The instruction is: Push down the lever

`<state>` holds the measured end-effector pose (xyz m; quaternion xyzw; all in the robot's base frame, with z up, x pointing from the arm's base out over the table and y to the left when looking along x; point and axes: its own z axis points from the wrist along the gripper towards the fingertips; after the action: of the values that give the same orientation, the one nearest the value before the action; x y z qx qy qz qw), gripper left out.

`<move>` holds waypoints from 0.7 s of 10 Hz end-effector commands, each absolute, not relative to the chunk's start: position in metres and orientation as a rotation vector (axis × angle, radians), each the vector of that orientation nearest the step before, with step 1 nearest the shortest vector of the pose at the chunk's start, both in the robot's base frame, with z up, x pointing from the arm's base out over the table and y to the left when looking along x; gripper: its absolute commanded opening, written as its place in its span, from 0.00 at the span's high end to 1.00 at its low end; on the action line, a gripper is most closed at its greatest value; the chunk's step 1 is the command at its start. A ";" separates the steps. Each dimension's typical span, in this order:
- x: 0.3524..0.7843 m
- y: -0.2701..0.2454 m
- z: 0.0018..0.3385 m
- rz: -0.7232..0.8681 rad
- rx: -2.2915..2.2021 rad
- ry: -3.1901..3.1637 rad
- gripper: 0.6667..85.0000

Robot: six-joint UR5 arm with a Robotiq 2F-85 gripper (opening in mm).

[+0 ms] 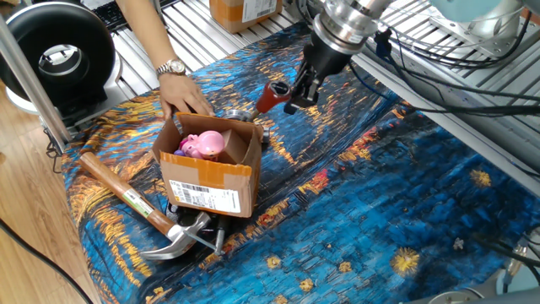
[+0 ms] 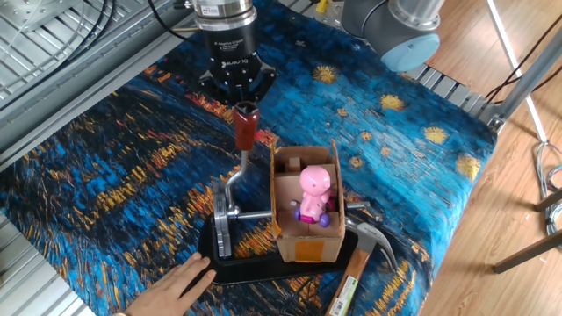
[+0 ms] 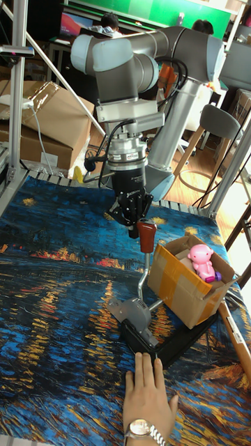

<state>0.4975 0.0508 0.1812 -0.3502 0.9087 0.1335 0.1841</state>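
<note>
The lever (image 1: 268, 97) is a slim metal bar with a glossy dark-red sleeve (image 2: 245, 127), rising steeply from a metal bracket (image 2: 219, 219) on a black base plate. In the tall fixed view the sleeve (image 3: 146, 235) points up at the gripper. My gripper (image 1: 295, 93) hangs right at the sleeve's top end, at or just above it; contact is not clear. Its fingers (image 3: 134, 221) taper together with nothing between them. From the other fixed view the gripper (image 2: 245, 95) sits directly behind the sleeve's tip.
A cardboard box (image 1: 211, 173) holding a pink toy (image 2: 314, 189) stands next to the lever's base. A wooden-handled claw hammer (image 1: 126, 198) lies by the box. A person's hand (image 2: 176, 283) rests at the black base plate; it also shows as the hand (image 3: 150, 390).
</note>
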 end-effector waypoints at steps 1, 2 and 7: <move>0.508 0.062 0.194 0.369 -0.962 2.580 0.88; 0.511 0.065 0.196 0.361 -0.950 2.594 0.88; 0.529 0.092 0.207 0.374 -0.897 2.606 0.88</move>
<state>0.5199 0.0763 0.1983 -0.3300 0.9194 0.1241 0.1742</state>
